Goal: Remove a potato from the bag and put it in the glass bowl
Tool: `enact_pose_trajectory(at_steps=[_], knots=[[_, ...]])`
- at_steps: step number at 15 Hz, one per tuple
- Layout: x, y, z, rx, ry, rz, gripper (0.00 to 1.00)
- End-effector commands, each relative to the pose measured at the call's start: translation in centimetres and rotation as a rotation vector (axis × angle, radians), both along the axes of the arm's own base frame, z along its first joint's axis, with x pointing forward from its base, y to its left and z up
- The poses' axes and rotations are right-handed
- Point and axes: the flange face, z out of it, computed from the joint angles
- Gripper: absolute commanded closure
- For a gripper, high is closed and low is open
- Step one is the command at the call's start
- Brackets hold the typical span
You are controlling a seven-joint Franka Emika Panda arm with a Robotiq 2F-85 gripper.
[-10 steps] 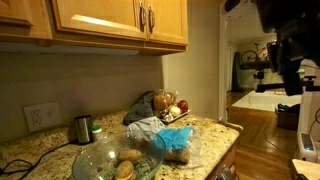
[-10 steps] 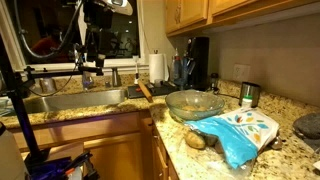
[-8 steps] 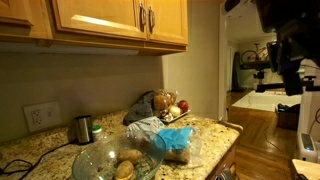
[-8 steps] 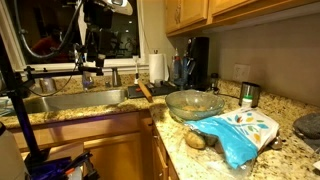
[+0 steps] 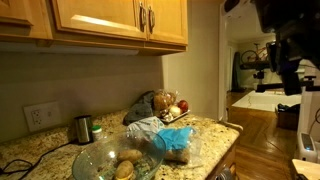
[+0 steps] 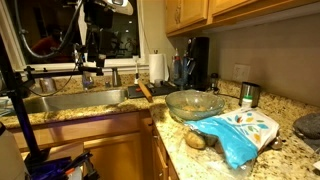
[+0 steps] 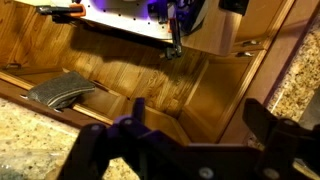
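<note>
My gripper (image 7: 197, 120) fills the bottom of the wrist view. Its two dark fingers (image 7: 128, 122) are spread wide apart, with nothing between them and touching nothing. Behind them, left to right, are one grey cloth hanging on a cabinet front (image 7: 150, 85), then more cabinet fronts. Only this view shows the jaws.

In an exterior view, left to right, the arm (image 6: 93, 35) hangs above the sink (image 6: 75, 100), well apart from the task's things. Next come one paper towel roll (image 6: 157, 67) and one bowl (image 6: 195, 103) of clear glass on the granite counter (image 6: 290, 150). One potato (image 6: 195, 140) lies on the counter in front of the bowl, at the open end of one blue and white bag (image 6: 240, 130). One metal cup (image 6: 248, 94) stands behind the bag. Only this view shows the sink and the potato lying outside the bowl.

In an exterior view from the opposite end, left to right, I see one wall socket (image 5: 40, 117), the cup (image 5: 83, 128), the bowl (image 5: 100, 158) and the bag (image 5: 165, 140). One basket (image 5: 165, 103) of fruit sits behind the bag, and the arm (image 5: 285, 45) is high at far right, away from the counter. A pale, potato-coloured shape shows within the bowl's outline. I cannot tell whether it lies in the bowl or is seen through the glass.
</note>
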Motion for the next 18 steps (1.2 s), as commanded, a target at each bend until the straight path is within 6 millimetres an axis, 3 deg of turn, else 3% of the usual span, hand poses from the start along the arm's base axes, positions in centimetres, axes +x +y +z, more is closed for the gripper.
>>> enact_pose_trajectory(at_steps=[1,9,14,15,16,18], knots=[[0.9,-1.5,0.5,-0.020,-0.028,-0.033,0.00],[4.8,-9.0,2.4,-0.079,-0.141,-0.185,0.00],[8.1,-13.3,0.0,-0.183,-0.160,-0.261,0.00],[8.4,-13.7,-0.4,-0.183,-0.140,-0.276,0.00],[7.3,-12.6,0.0,-0.163,-0.150,-0.243,0.00],[8.1,-13.3,-0.9,-0.168,-0.124,-0.255,0.00]])
